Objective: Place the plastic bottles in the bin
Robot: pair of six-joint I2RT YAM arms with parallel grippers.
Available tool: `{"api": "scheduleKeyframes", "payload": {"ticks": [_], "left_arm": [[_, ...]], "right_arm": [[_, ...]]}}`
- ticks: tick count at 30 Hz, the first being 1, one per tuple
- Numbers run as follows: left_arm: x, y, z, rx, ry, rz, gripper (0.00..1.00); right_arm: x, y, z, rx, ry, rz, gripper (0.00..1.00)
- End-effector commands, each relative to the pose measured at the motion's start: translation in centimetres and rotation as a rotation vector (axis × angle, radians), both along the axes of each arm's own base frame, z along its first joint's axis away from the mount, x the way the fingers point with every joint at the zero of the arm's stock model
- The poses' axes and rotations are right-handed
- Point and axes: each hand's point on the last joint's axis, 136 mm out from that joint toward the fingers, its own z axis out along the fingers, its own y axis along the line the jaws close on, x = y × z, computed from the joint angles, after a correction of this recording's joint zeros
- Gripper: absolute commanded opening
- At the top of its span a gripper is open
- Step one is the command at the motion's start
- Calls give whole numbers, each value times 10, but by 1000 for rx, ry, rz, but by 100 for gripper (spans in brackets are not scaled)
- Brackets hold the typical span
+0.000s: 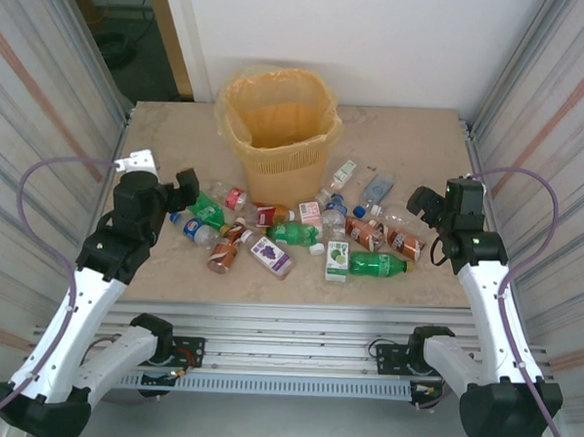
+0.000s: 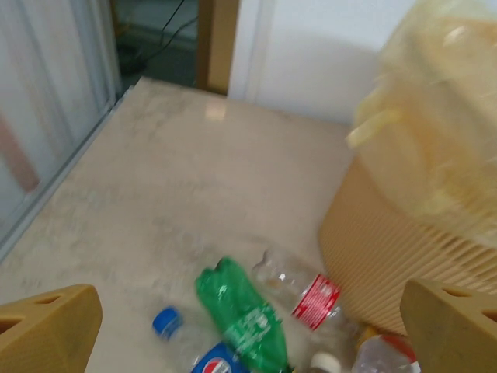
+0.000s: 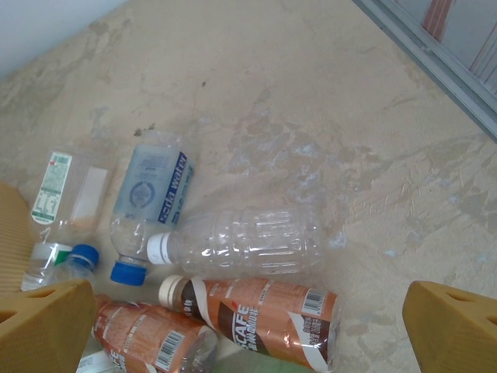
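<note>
On the tabletop [image 1: 179,134], the plastic bottles [image 1: 293,234] lie scattered just on the near side of the bin [image 1: 275,164]. At their sides, the left tool [image 1: 184,185] and the right tool [image 1: 420,202] hover, both wide and empty.

The beige, marbled table [image 1: 168,153] carries the orange-yellow bin [image 1: 280,174], which stands upright at the far middle. A loose band of plastic bottles [image 1: 296,233] lies on its side in front of the bin. On the left, a crumpled green bottle [image 2: 241,311] lies just beside a clear red-labelled bottle [image 2: 303,291] and a blue-capped Pepsi bottle [image 2: 216,364]. Toward the right, a clear white-capped bottle [image 3: 241,242] lies against a blue-capped water bottle [image 3: 147,202], with brown coffee bottles [image 3: 256,311] just nearer. A purple grape-labelled bottle [image 1: 270,256] and a smooth green bottle [image 1: 376,265] lie nearest the front edge.
</note>
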Motion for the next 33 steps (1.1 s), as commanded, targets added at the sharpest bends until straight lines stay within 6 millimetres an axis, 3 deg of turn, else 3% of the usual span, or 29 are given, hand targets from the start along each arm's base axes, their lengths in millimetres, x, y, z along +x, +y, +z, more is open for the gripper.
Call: {"api": "scheduleKeyframes", "payload": {"ticks": [1,9,17,33], "left_arm": [[-11,12,-33,-103,95,76,99],[-7,21,-82,-194,179,146,99],[3,17,-126,-261,281,173,99],[15,7,-186,-385,433,230,99]], "right_arm": [[-1,4,-4,-1,9,23,99],[-1,4,-9,1,26,20,99],[-1,2,-10,-7,36,14,99],[-1,2,-15,-9,52,11,99]]}}
